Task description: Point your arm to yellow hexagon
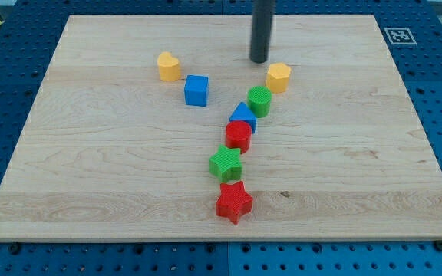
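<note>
The yellow hexagon (278,77) sits on the wooden board (90,153), right of centre near the view's top. My tip (259,60) stands just to its upper left, a small gap apart. A green round block (259,100) lies just below and left of the hexagon.
A yellow heart-shaped block (169,67) and a blue cube (196,90) lie to the left. Below the green round block run a blue triangle (243,115), a red block (239,135), a green star (226,163) and a red star (234,202). A tag (400,34) marks the top right corner.
</note>
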Controlling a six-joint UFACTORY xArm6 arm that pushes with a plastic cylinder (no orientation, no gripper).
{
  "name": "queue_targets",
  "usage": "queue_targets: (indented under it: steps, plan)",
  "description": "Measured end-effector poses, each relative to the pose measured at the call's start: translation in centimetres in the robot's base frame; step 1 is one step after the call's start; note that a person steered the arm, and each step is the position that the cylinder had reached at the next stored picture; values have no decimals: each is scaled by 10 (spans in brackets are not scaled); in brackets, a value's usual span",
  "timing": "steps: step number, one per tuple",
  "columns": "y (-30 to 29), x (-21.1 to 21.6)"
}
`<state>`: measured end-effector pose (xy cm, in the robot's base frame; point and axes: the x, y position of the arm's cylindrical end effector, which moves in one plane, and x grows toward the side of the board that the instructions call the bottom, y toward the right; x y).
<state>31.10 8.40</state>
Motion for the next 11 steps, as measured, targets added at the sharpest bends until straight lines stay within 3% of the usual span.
queue_targets:
  steps: [1, 2, 3, 4, 5, 11]
  plan:
    - [72, 7]
    - [109, 51]
    - [104, 101]
    - [66, 116]
    - [26, 116]
    - [11, 102]
